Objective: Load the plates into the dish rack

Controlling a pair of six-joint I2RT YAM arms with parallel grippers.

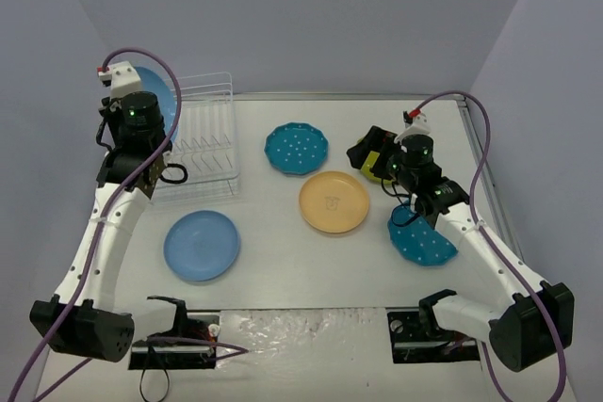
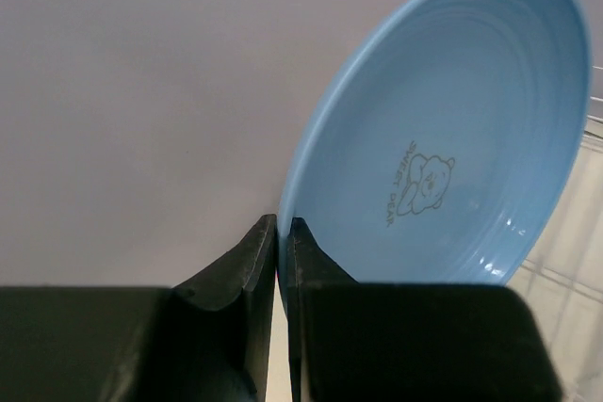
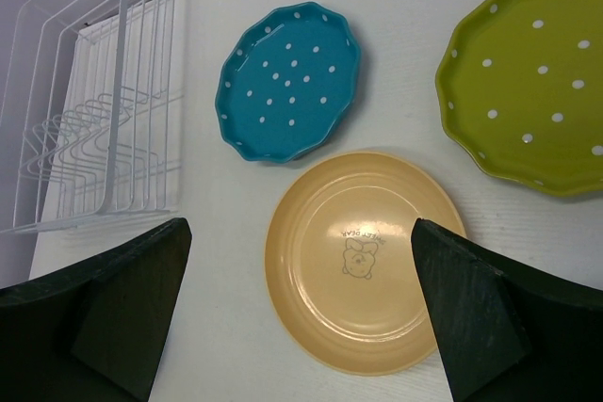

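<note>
My left gripper is shut on the rim of a plain light blue plate, held on edge above the left end of the white wire dish rack. A second light blue plate lies flat near the front left. My right gripper hangs open over the orange-yellow plate, touching nothing. A teal white-dotted plate lies beyond it and a lime green dotted plate to its right. Another teal dotted plate lies partly under the right arm.
The rack's slots hold nothing that I can see. Grey walls close in the table on the left, back and right. The arm bases and their cables sit along the near edge.
</note>
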